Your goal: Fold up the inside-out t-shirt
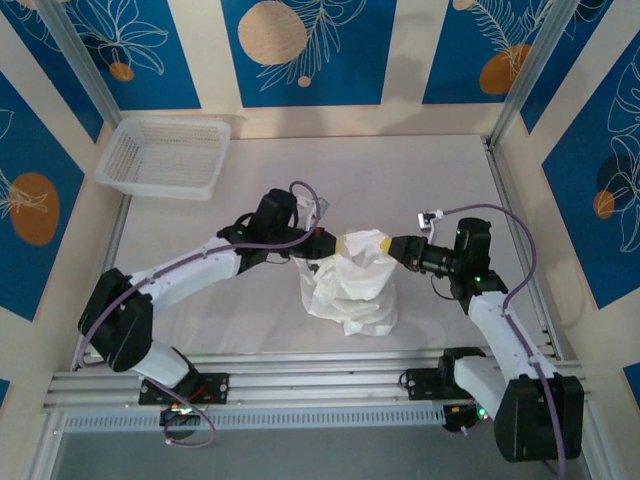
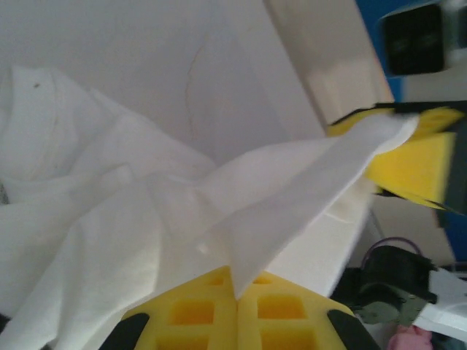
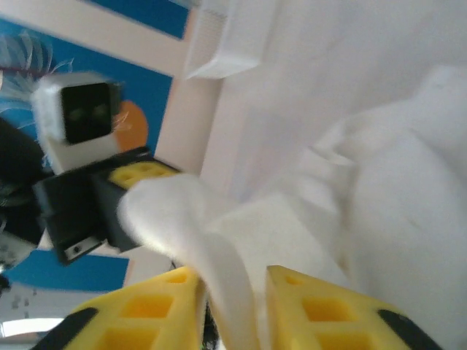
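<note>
Yellow and pressed together, the left fingers (image 2: 197, 313) clamp a fold of the white shirt (image 2: 109, 219), which rises out of the seam between them. The right fingers (image 3: 146, 313), also yellow, stand a little apart with a band of the cloth running through the gap. Whether they pinch it or only flank it cannot be told.

From above, the two sets of fingers face each other tip to tip and close together, with the top of the shirt bridging them. That raised edge runs side to side, from one arm to the other. The rest of the shirt hangs below it in a crumpled cone. Its lower folds reach the surface (image 1: 430, 180) slightly nearer the arm bases. Neither arm is nearer, since the bundle sits midway between them, roughly at the middle of the surface.

The shirt looks far from folded. The next move probably depends on that side-to-side line: drawing the fingers apart along it would stretch the edge so the cloth can be laid flat, provided the right side has a hold.

A white mesh basket (image 1: 165, 155) sits well apart at the far left corner. Metal rails (image 1: 320, 375) cross the near edge. Cream walls with blue leaf-patterned panels (image 1: 300, 50) enclose the space.
</note>
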